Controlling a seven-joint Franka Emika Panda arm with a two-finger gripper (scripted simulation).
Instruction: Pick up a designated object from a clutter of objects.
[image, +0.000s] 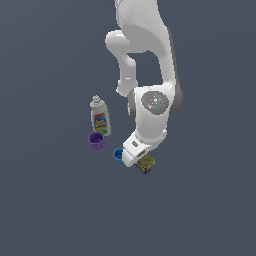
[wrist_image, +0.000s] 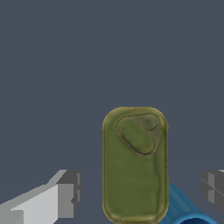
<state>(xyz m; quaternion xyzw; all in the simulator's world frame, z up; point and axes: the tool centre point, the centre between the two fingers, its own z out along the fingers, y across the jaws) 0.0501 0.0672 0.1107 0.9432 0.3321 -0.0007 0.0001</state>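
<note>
Beside the blue cup (wrist_image: 186, 214), the tool (wrist_image: 140, 190) hangs spread over the olive-lidded can (wrist_image: 134, 164), seemingly ready to descend and close.

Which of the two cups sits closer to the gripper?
The smaller blue cup, right beside the gripper and visible next to the olive-lidded can in the wrist view. The purple cup stands farther off, by the white bottle.

No text can be read; the white bottle's (image: 100, 118) colourful label is too blurred.
</note>
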